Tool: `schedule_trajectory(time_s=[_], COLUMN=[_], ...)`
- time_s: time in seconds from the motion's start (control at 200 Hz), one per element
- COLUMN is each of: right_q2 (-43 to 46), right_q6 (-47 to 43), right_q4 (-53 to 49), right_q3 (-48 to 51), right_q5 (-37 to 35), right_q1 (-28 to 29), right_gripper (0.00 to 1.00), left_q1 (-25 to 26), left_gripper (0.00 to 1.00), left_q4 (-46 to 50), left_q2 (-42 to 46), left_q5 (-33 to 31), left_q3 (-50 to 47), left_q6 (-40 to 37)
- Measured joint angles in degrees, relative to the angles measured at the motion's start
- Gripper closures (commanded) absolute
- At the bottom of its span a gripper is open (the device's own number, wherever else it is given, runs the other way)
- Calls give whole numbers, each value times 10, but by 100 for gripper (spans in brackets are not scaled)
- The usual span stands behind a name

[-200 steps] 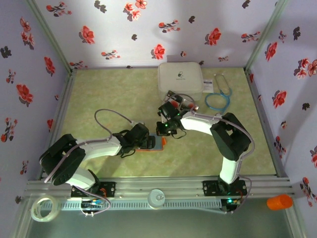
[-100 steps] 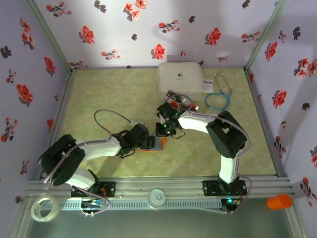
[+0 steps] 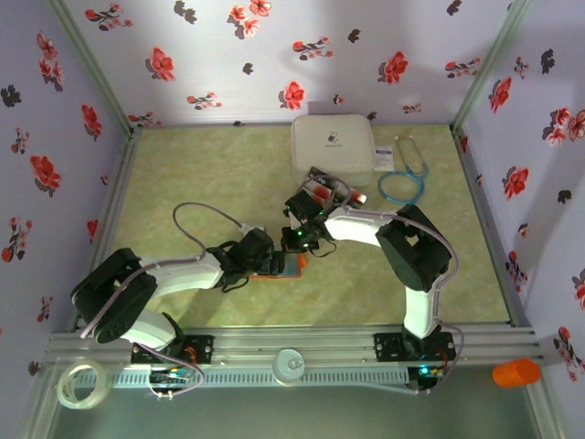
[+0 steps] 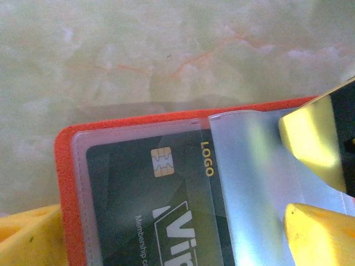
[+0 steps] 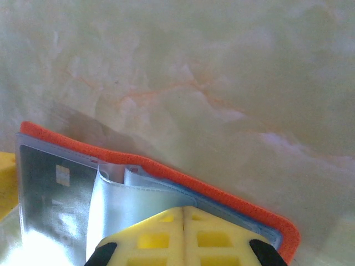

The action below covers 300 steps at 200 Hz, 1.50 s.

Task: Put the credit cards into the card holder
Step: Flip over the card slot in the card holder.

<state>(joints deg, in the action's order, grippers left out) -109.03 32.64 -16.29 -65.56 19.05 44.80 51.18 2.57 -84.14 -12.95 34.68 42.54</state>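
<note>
The orange card holder (image 3: 285, 273) lies open on the table between both grippers. In the left wrist view a dark credit card (image 4: 138, 210) with a gold chip sits in the clear pocket of the card holder (image 4: 64, 183). My left gripper (image 4: 172, 238) is open, with a yellow finger on each side of the holder. My right gripper (image 5: 184, 209) is shut, its tips resting on a pale grey-blue sleeve (image 5: 127, 197) of the card holder (image 5: 222, 194). More credit cards (image 3: 325, 189) lie beside the white case. From above, the left gripper (image 3: 271, 263) and right gripper (image 3: 298, 241) meet over the holder.
A white rounded case (image 3: 333, 146) stands at the back, with a blue stethoscope (image 3: 402, 186) to its right. A tape roll (image 3: 78, 384), a round white disc (image 3: 291, 366) and an orange cylinder (image 3: 516, 372) sit along the near rail. Flowered walls enclose the table.
My right gripper has shifted a little to the left over the card holder. The left arm has stayed where it was.
</note>
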Motion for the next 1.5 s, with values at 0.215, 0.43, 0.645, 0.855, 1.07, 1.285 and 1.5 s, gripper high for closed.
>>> schedule_trajectory(time_s=[0.215,0.43,0.645,0.855,1.07,1.285,1.5], right_q2=[-1,2,29,41,34,22,20], right_q6=[6,10,20,31,51,66,82], right_q4=[2,2,-2,7,32,56,77], right_q3=[0,0,0,12,19,23,28], right_q5=[3,9,2,2,11,26,51], right_q1=[0,0,0,0,0,0,-4], right_gripper=[95,71,61,59,59,59,60], left_q1=[0,0,0,0,0,0,0], left_gripper=[19,26,28,28,28,27,25], left_q4=[-11,-17,-21,-22,-24,-26,-26], left_q2=[5,5,7,8,9,11,12], left_q5=[-10,-17,-21,-21,-21,-20,-20], left_q3=[-11,-18,-22,-22,-25,-26,-26], left_q6=[-1,-1,-1,-1,-1,-1,-1])
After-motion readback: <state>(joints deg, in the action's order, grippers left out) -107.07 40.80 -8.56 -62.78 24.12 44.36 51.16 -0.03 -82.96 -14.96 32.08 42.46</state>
